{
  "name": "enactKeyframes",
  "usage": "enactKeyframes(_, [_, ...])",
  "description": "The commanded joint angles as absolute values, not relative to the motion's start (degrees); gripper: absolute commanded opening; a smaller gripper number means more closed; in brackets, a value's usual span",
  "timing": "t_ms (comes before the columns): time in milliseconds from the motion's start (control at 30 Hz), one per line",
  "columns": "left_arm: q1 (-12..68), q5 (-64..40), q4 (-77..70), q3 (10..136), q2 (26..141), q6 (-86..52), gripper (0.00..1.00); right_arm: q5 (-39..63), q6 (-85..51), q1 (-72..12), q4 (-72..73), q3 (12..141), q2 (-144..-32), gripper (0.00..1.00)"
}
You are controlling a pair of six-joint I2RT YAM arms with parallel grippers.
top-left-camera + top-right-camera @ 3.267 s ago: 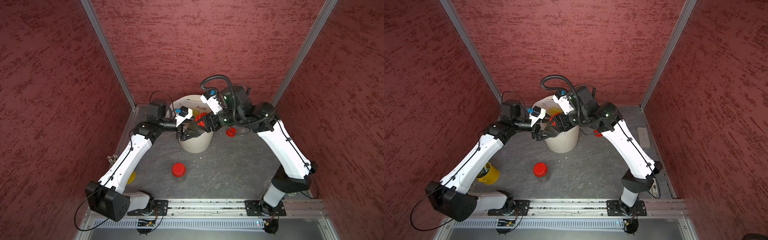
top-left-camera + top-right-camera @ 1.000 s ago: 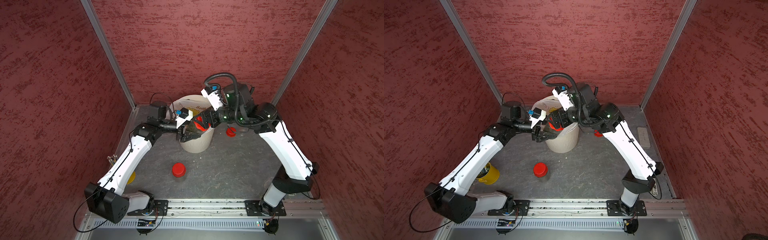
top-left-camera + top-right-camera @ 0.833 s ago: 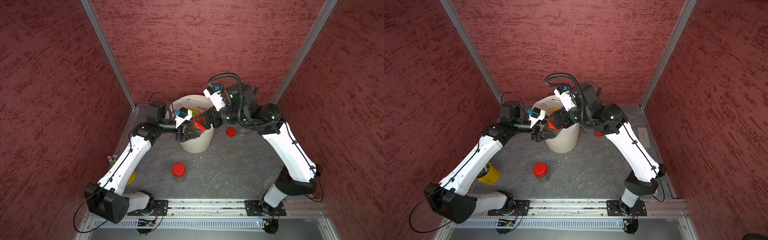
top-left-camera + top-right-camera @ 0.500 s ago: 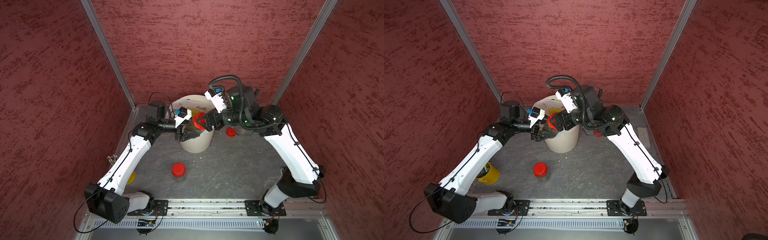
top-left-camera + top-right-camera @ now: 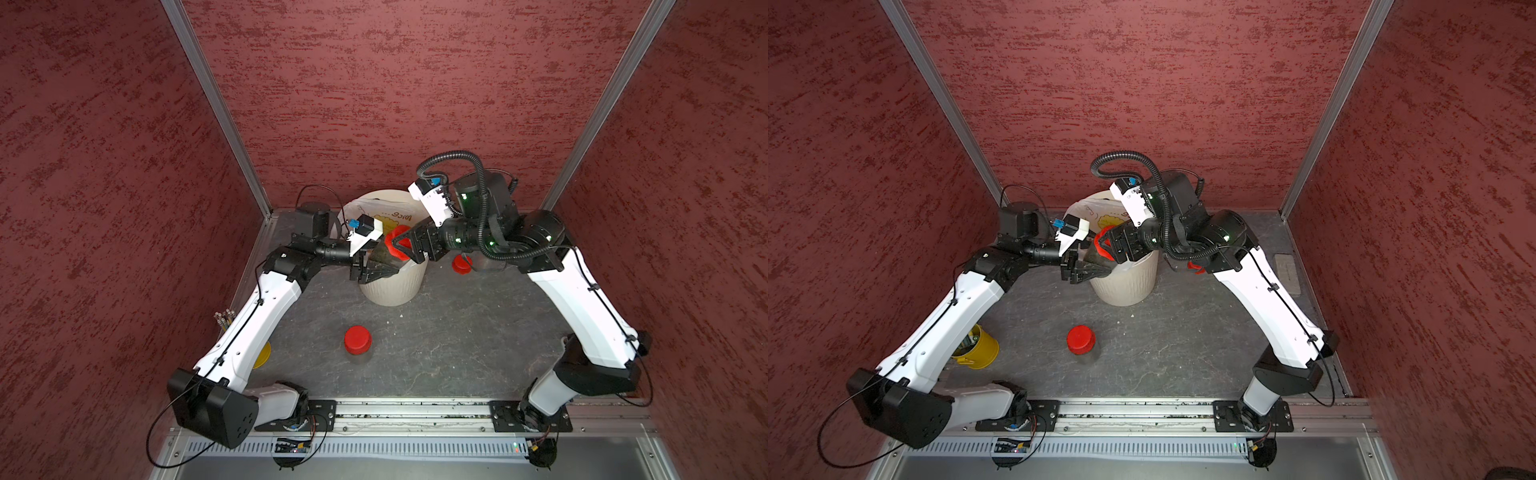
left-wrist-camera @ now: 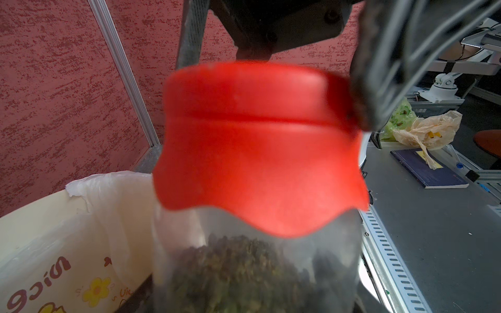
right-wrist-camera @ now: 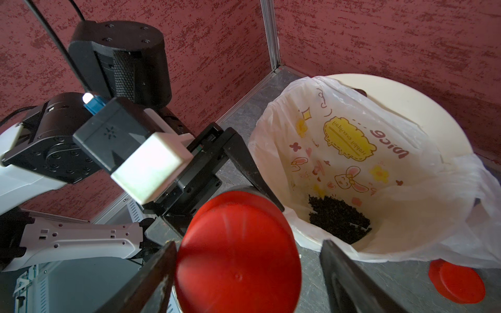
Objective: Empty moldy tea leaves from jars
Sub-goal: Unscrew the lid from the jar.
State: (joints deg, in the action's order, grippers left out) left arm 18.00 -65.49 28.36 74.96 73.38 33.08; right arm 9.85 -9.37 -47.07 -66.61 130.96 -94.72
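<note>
My left gripper (image 5: 386, 264) is shut on a clear jar (image 5: 381, 257) of dark tea leaves, held tilted over the near left rim of the cream bin (image 5: 390, 291). In the left wrist view the jar (image 6: 257, 271) and its red lid (image 6: 257, 149) fill the frame. My right gripper (image 7: 248, 244) stands open around that lid (image 7: 238, 257): one finger touches it, the other stands a little off it. A second jar (image 5: 357, 343) with a red lid stands upright on the table in front of the bin. Both top views show this.
The bin holds a white printed bag (image 7: 352, 151) with a small heap of dark leaves (image 7: 339, 219). A red lid (image 7: 458, 281) lies on the table right of the bin, under my right arm. A yellow cup (image 5: 980, 347) stands under my left arm.
My right arm's elbow and wrist have swung to the right and turned, with its fingers staying round the red lid. The left arm and its jar have hardly moved.
</note>
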Motion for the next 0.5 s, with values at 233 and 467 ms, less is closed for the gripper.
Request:
enactKeyframes(233, [17.77, -66.6, 27.49, 75.37, 71.82, 33.56, 0.65, 11.81, -8.41, -47.24, -65.22, 130.92, -95.07, 0.84])
enactKeyframes(467, [17.67, -66.58, 27.38, 75.32, 72.06, 33.53, 0.65, 12.9, -8.18, -47.27, -65.02, 129.97, -94.51, 0.85])
